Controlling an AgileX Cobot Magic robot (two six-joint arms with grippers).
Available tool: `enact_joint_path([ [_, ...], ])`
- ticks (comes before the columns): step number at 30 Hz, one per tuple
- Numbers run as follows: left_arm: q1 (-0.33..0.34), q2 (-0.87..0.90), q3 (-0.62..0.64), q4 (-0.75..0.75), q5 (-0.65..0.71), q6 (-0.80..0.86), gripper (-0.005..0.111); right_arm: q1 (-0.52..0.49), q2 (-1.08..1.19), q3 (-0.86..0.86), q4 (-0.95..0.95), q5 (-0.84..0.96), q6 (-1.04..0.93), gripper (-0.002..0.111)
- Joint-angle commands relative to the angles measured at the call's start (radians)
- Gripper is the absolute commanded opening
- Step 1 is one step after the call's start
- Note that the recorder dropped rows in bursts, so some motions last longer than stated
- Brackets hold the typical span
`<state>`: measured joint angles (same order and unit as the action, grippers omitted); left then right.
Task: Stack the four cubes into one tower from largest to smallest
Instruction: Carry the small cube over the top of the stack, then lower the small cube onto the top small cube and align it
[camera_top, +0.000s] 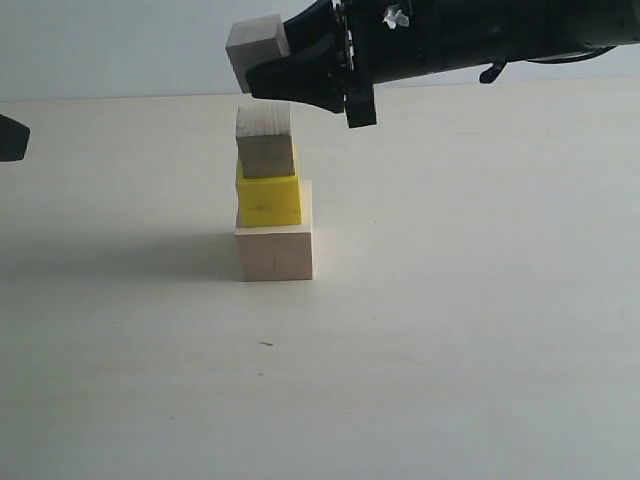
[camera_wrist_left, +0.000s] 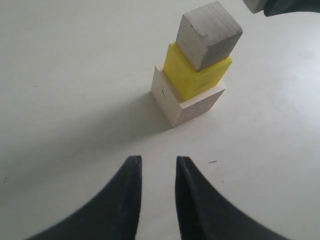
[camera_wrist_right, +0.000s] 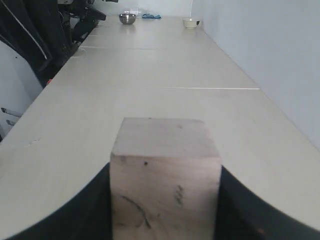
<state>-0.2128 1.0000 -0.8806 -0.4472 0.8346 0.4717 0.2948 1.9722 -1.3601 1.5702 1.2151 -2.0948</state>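
On the table stands a tower of three cubes: a large pale wood cube (camera_top: 274, 253) (camera_wrist_left: 192, 107) at the bottom, a yellow cube (camera_top: 269, 200) (camera_wrist_left: 192, 75) on it, and a small wood cube (camera_top: 265, 142) (camera_wrist_left: 210, 35) on top, turned slightly. My right gripper (camera_top: 262, 72) (camera_wrist_right: 165, 172) is shut on another small wood cube (camera_top: 255, 50) (camera_wrist_right: 162, 140) and holds it in the air just above the tower, a little to its left. My left gripper (camera_wrist_left: 158, 160) (camera_top: 10, 137) hangs well above the table, away from the tower, its jaws narrowly open with nothing between them.
The pale tabletop (camera_top: 450, 350) stretches around the tower. In the right wrist view a metal bowl (camera_wrist_right: 127, 18) and a white bowl (camera_wrist_right: 190, 22) sit far down the table, with a wall (camera_wrist_right: 270, 60) along one side and dark equipment (camera_wrist_right: 30, 35) along the other.
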Motion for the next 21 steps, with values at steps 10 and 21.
enact_joint_path([
  [10,0.003,0.001,0.004,-0.003,-0.021,0.002,0.026,0.001,0.142,-0.123,0.042,0.006,-0.014,0.000],
  [21,0.003,0.001,0.004,-0.001,-0.021,0.002,0.026,0.001,0.149,-0.123,-0.045,0.006,-0.005,0.000],
])
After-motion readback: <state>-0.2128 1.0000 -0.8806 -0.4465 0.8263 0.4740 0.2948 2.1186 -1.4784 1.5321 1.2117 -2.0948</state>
